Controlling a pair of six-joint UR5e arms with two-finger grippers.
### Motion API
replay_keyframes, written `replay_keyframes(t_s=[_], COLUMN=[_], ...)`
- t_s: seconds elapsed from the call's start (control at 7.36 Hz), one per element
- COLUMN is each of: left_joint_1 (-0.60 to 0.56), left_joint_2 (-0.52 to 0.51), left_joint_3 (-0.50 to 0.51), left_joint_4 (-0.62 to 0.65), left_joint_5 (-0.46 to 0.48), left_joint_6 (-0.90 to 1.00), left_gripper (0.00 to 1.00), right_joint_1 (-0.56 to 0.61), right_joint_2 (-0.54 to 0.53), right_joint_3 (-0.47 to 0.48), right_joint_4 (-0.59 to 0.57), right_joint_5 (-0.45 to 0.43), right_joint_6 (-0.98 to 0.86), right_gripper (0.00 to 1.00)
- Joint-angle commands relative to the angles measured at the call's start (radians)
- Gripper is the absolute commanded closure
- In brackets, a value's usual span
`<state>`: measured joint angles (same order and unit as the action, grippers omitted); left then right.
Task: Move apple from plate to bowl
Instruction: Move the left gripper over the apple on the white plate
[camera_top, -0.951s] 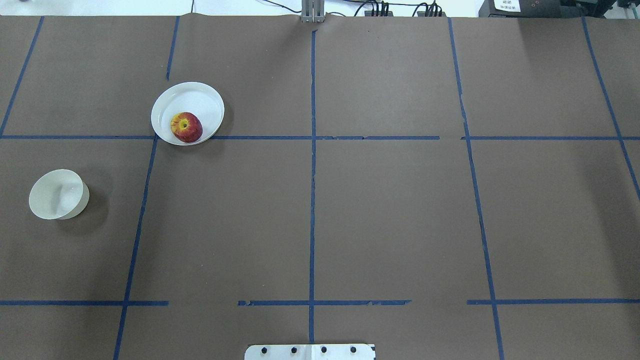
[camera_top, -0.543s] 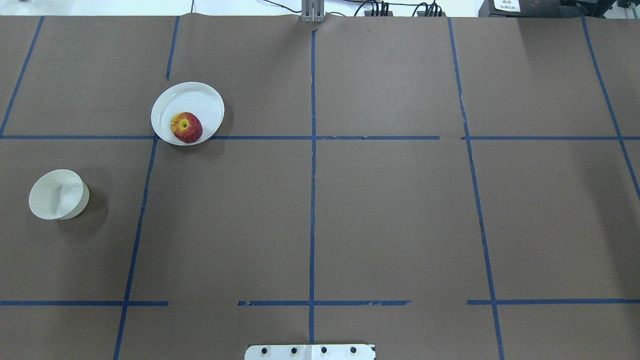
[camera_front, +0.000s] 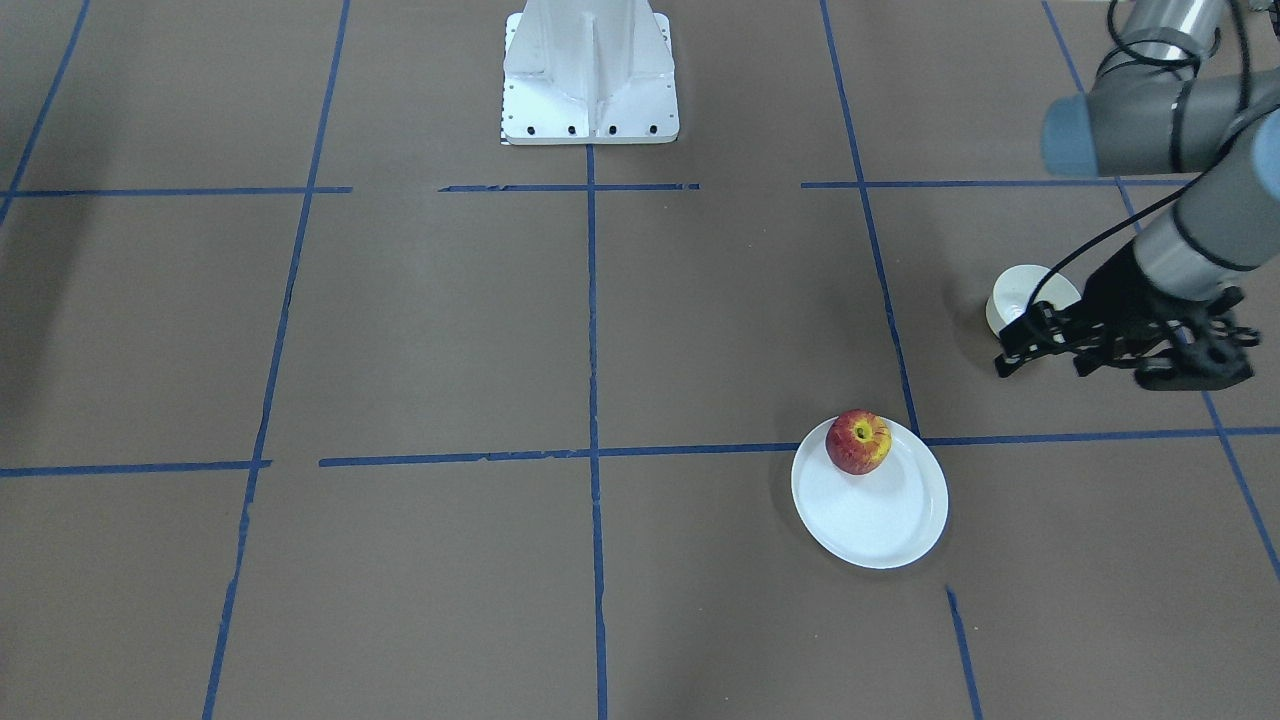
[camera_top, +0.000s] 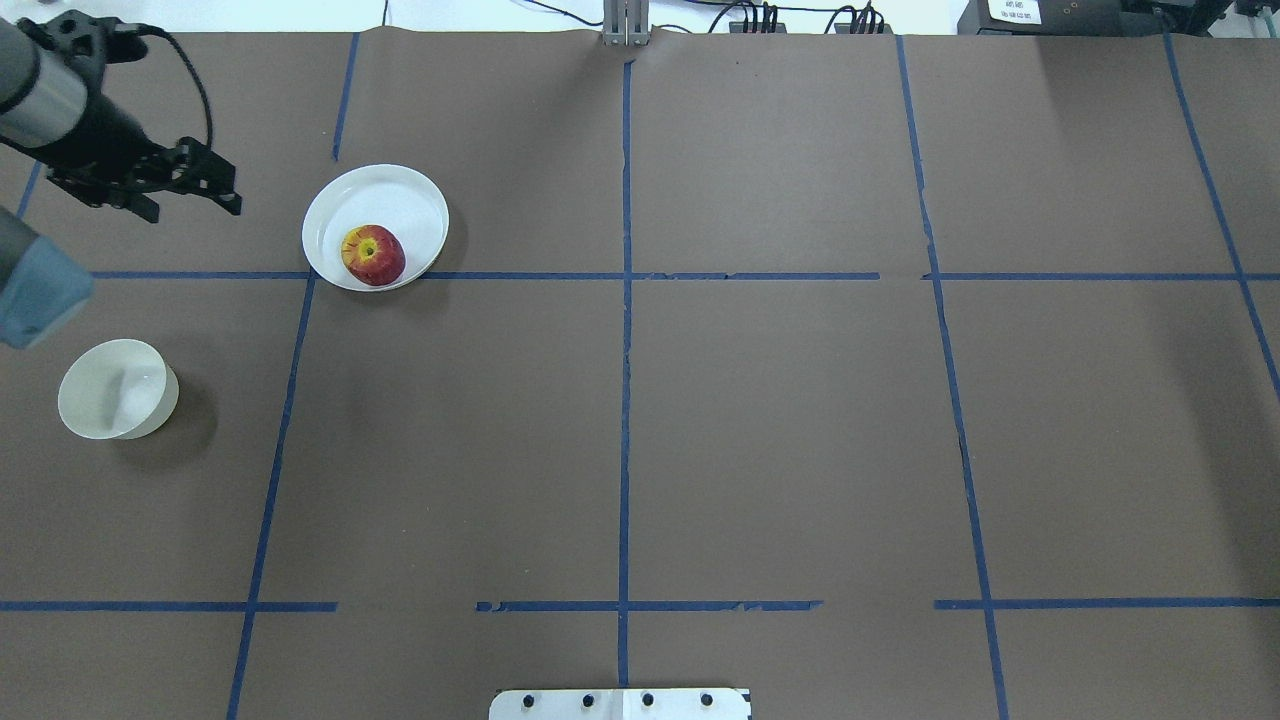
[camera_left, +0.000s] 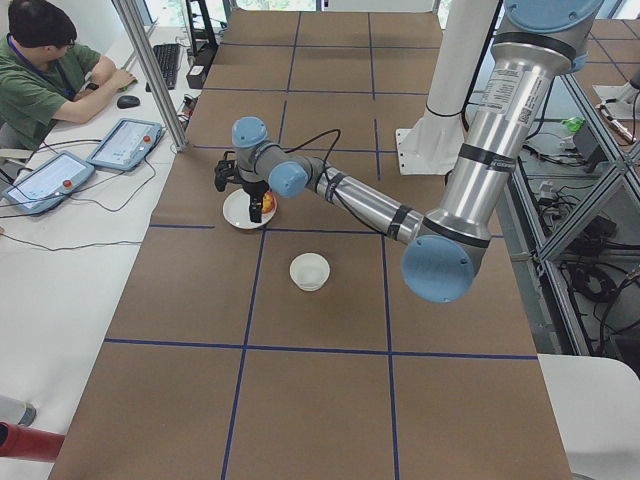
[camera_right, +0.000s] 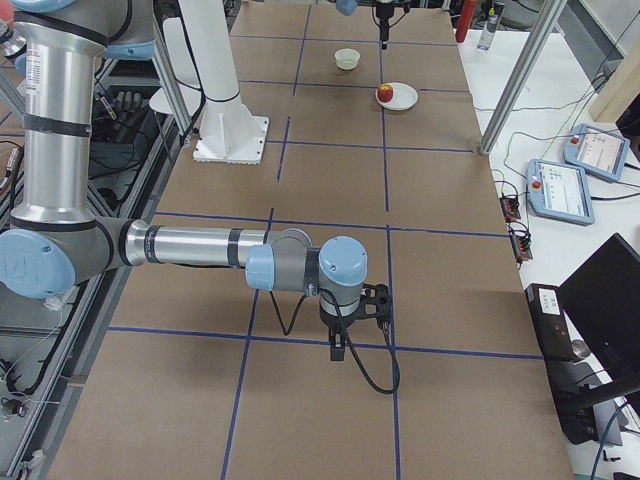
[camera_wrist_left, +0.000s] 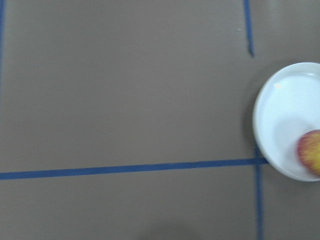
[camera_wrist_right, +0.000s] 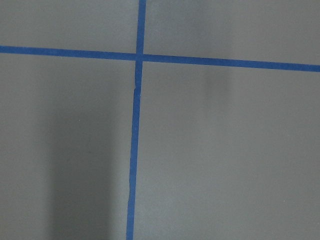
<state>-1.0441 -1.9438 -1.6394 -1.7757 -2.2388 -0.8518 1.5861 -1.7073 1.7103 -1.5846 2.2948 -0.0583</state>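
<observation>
The red apple (camera_top: 373, 255) with a yellow patch lies on the near edge of the white plate (camera_top: 390, 190), at the left of the table. It also shows in the front view (camera_front: 858, 441) and at the right edge of the left wrist view (camera_wrist_left: 311, 151). The off-white bowl (camera_top: 115, 390) stands empty to the plate's near left. My left gripper (camera_top: 193, 210) is open and empty. It hangs above the table left of the plate and beyond the bowl. My right gripper (camera_right: 345, 345) shows only in the exterior right view, and is open and empty.
The table is covered in brown paper with blue tape lines (camera_top: 625, 300). The white robot base (camera_front: 590, 80) stands at the table's near edge. An operator (camera_left: 40, 60) sits at a side desk with teach pendants (camera_left: 125, 143) beyond the table.
My left arm and gripper have come into the overhead view from the left edge. The apple, plate and bowl have not moved.
</observation>
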Motion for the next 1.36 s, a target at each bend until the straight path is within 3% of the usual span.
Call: replay_keyframes(t_s=[0.0, 0.27, 0.68, 1.22], left_joint_1=[0.122, 0.157, 0.179, 0.197], left_joint_2=[-0.137, -0.185, -0.207, -0.228], left_joint_3=[0.139, 0.196, 0.291, 0.358], left_joint_4=[-0.010, -0.016, -0.128, -0.160], left_joint_5=[0.061, 0.061, 0.160, 0.162], left_joint_6=[-0.151, -0.206, -0.283, -0.289], left_gripper=[0.00, 0.00, 0.00, 0.00], right_joint_1=[0.000, 0.000, 0.000, 0.000], right_joint_2=[0.000, 0.000, 0.000, 0.000], right_joint_3=[0.000, 0.000, 0.000, 0.000], right_joint_4=[0.000, 0.000, 0.000, 0.000], right_joint_5=[0.000, 0.002, 0.000, 0.002], right_joint_6=[0.000, 0.000, 0.000, 0.000], right_gripper=[0.00, 0.00, 0.00, 0.00])
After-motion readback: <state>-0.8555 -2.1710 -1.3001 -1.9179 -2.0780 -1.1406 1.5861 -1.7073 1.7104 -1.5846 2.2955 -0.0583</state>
